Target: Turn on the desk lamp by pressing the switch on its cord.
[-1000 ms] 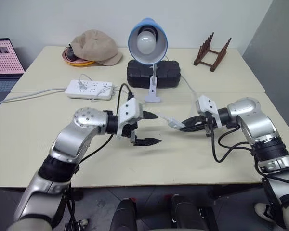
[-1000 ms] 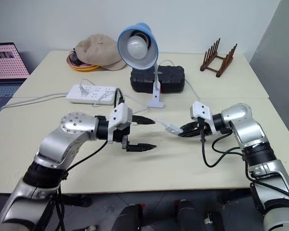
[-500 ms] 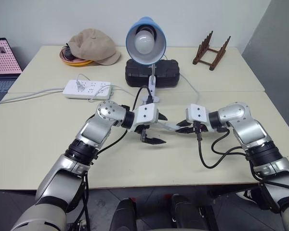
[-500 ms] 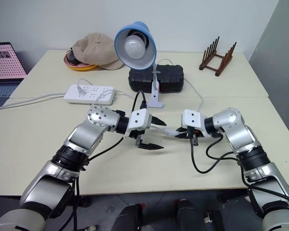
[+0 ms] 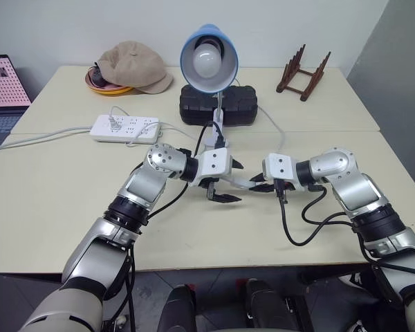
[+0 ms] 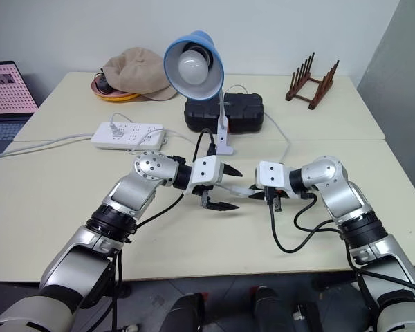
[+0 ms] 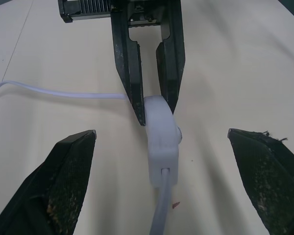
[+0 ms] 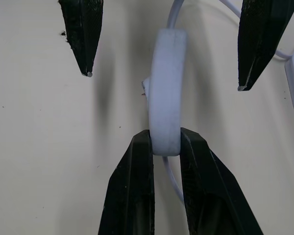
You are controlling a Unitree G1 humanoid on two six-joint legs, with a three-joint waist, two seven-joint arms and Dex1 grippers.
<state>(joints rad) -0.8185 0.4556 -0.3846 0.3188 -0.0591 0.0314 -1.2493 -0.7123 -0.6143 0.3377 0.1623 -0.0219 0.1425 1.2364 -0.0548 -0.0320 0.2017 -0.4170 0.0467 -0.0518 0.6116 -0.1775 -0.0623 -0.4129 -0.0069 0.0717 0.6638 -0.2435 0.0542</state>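
Note:
The desk lamp (image 5: 209, 59) stands at the back of the table, its blue shade and white bulb facing me. The thin white cord (image 7: 63, 93) runs across the tabletop to the switch (image 7: 161, 142), a small white oblong held just above the table. My right gripper (image 8: 165, 142) is shut on one end of the switch. My left gripper (image 5: 236, 182) is open and points at it from the opposite side, one fingertip (image 8: 85, 34) on each side of the switch's free end, neither touching it.
A white power strip (image 5: 124, 128) lies at the left with its cable running off the table. Behind the lamp sits a black case (image 5: 218, 104). A cap on a plate (image 5: 131, 67) is at the back left, a wooden rack (image 5: 303, 72) at the back right.
My left arm has reached in toward the right gripper, so its open fingers now straddle the switch. The right gripper has kept its hold and stayed about where it was.

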